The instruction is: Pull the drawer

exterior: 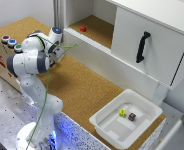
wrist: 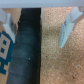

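The sliding door is the wide white front at the upper right of the exterior view, and it carries a vertical black handle [exterior: 143, 46]. My arm stands at the exterior view's left, far from that handle, and its hand is mostly hidden behind its own links. In the wrist view my gripper [wrist: 37, 25] is open, with the pale fingers [wrist: 67, 27] wide apart and nothing between them. Cork board [wrist: 60, 60] and a dark strip [wrist: 27, 55] lie below it. The sliding door does not show in the wrist view.
A white tray [exterior: 108, 124] holding a yellow die [exterior: 122, 113] and a dark die [exterior: 132, 116] sits at the front right. A small red cube [exterior: 83, 28] lies on the open shelf. A box with coloured buttons [exterior: 11, 42] stands at the left edge.
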You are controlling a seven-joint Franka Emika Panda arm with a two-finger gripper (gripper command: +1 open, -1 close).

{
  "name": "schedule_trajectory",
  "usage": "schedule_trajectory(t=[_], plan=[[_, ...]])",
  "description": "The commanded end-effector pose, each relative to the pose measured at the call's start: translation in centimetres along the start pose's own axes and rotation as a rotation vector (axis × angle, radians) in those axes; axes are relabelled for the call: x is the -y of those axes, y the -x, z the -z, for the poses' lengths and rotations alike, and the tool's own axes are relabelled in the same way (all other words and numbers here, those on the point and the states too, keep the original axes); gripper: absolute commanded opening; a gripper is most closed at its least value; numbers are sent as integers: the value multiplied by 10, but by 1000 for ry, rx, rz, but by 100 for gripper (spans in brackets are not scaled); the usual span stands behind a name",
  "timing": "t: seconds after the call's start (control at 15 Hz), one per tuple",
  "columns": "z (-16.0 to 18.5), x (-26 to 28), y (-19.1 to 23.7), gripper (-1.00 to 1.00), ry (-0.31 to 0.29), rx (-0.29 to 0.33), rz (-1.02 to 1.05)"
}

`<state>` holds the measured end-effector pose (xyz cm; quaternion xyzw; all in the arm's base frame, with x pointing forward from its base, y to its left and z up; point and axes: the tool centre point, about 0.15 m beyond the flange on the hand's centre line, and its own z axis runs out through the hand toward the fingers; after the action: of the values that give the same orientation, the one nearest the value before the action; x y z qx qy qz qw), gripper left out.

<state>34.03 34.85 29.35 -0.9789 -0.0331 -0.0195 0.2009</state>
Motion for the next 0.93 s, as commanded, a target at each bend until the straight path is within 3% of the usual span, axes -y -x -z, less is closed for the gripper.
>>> schedule_trajectory(t=[0.0, 0.4, 0.87], plan=[[-11, -3, -17, -100, -79, 34, 19], [-2, -12, -17, -100, -42, 8, 20], [-3, -45, -12, -100, -22, 19, -30]])
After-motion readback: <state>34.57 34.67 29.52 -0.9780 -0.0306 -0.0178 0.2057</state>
